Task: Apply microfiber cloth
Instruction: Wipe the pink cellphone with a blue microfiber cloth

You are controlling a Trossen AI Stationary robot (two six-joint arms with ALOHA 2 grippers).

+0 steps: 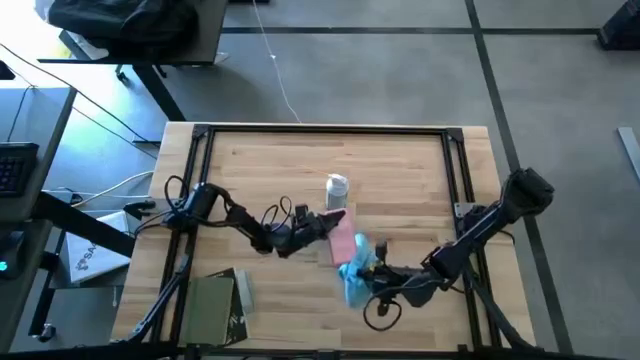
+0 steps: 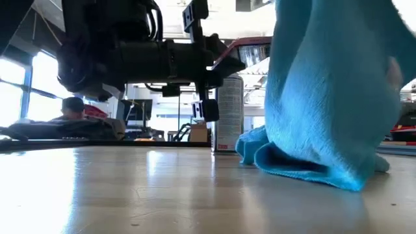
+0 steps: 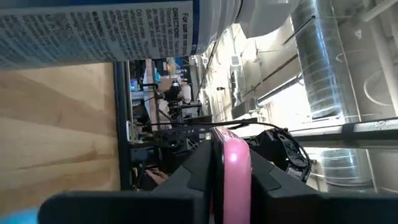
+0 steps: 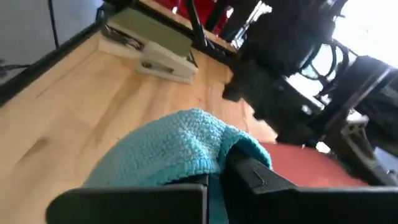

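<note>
The microfiber cloth is a turquoise rag, bunched up near the table's front middle, with my right gripper shut on it. It fills the right of the low view as the cloth. Just left of it, my left gripper is shut on a flat pink object, which also shows as the pink object in the right wrist view. A small white bottle stands upright on the table behind them. My left gripper pinches the pink object by one thin edge between its two fingers, coming about level from the table's left. The object is lifted clear of the table. My right gripper pinches a bunched upper fold of the cloth between its two fingers, in several layers. It comes slanting down from the table's right. The cloth hangs slack below it, its lower end resting on the table.
A green box lies at the table's near left. A black frame rail runs along the far edge. A looped cable hangs below my right arm. Bare wood lies across the far half.
</note>
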